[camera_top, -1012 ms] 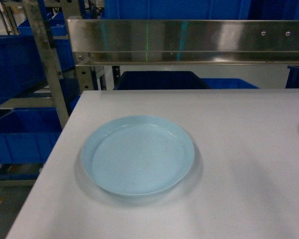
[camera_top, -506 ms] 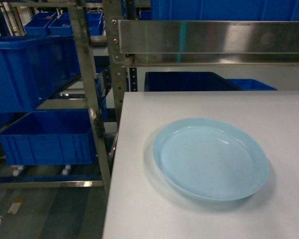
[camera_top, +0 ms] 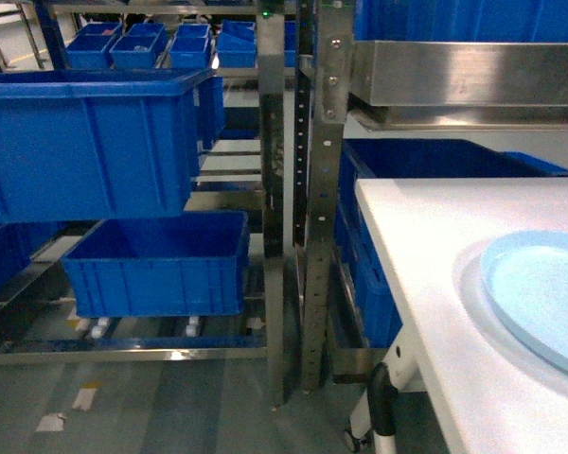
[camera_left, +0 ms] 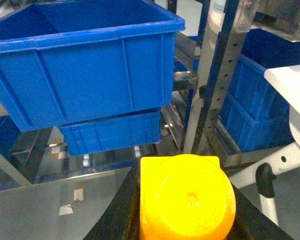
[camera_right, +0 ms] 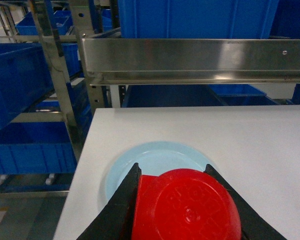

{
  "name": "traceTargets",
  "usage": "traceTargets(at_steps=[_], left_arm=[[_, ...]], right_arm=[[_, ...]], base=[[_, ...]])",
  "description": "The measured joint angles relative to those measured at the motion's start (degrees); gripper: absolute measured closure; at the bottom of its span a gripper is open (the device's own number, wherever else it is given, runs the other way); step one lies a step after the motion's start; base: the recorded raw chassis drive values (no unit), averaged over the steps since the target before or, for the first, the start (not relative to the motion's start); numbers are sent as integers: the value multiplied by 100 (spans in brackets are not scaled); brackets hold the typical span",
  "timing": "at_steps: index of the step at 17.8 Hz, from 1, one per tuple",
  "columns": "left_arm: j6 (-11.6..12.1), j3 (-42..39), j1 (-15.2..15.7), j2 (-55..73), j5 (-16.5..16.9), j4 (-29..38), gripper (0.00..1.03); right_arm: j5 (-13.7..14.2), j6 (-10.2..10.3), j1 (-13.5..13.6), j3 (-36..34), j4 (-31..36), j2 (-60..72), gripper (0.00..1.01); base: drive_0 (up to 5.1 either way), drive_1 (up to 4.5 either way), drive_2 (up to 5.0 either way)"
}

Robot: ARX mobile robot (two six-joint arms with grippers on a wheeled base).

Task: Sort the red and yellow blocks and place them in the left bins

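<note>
In the left wrist view the yellow block (camera_left: pixel 186 197) fills the space between the black fingers (camera_left: pixel 117 215) of my left gripper (camera_left: pixel 186 210), which is shut on it above the floor. A large blue bin (camera_left: pixel 90 60) sits on the rack ahead, with a lower bin (camera_left: pixel 112 132) beneath it. In the right wrist view my right gripper (camera_right: pixel 182 210) is shut on the red block (camera_right: pixel 185 207), held over the pale blue plate (camera_right: pixel 155 160) on the white table (camera_right: pixel 240 140). The head view shows the upper bin (camera_top: pixel 85 142) and lower bin (camera_top: pixel 156 265), and neither gripper.
Steel rack uprights (camera_top: pixel 322 189) stand between the bins and the white table (camera_top: pixel 426 284). The pale blue plate (camera_top: pixel 540 293) lies at the table's left end. More blue crates (camera_top: pixel 426 161) sit behind and under the table. A steel shelf rail (camera_right: pixel 195 60) crosses above the table.
The head view has swung left: the plate slid from the middle to the right edge, and the rack with the blue bins has come into view.
</note>
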Motion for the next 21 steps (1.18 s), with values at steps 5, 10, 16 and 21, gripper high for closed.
traceTargets(at_steps=[5,10,16,21], left_arm=[[0,0,7,4,-7,7,77],[0,0,2,7,-4,-9,77],[0,0,0,0,-2,9,77],[0,0,0,2,-2,4,77]], right_arm=[[-2,0,0,0,4,-2,73],[-2,0,0,0,-2,0,73],[-2,0,2,0,4,0,73],[2,0,24,0,-2,0,73]], base=[[-511,234,234],[-511,234,234],[-511,234,234],[-507,238,238]])
